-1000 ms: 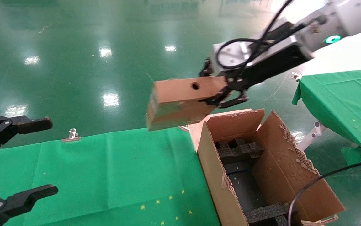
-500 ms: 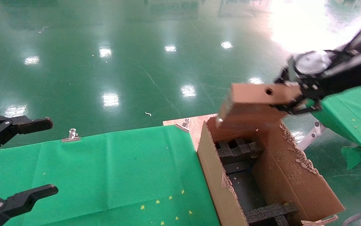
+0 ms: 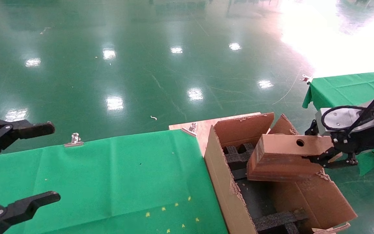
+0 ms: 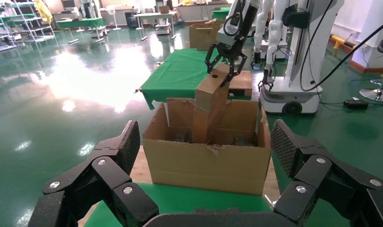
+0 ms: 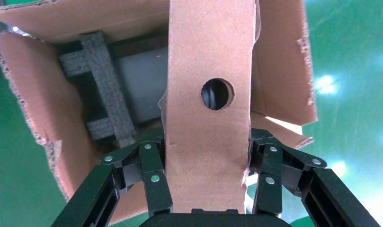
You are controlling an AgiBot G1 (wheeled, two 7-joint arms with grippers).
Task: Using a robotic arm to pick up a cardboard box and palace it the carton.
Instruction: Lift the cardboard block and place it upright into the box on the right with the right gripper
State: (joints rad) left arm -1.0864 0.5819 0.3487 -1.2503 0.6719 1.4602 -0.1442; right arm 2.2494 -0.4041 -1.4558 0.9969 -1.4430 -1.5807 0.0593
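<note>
Change: the right gripper [image 3: 328, 155] is coming down from above the carton's [image 3: 225, 191] far flap, carrying the cardboard box [image 3: 284, 157] lower and nearer.
Box: now hanging over the carton's open top, tilting, hole upward.
Right gripper: closing tight on one end of the box.
Left gripper [image 3: 27, 162]: idling wide apart, holding nothing, over the counter's [image 3: 115, 175] left edge.
Surface: green cloth covering the counter; carton standing against its right edge.
Room: glossy green floor [image 3: 141, 65] reflecting lights.

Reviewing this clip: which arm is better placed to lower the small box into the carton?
Right. The right gripper already grips the cardboard box over the carton; the left gripper sits open, far off.
</note>
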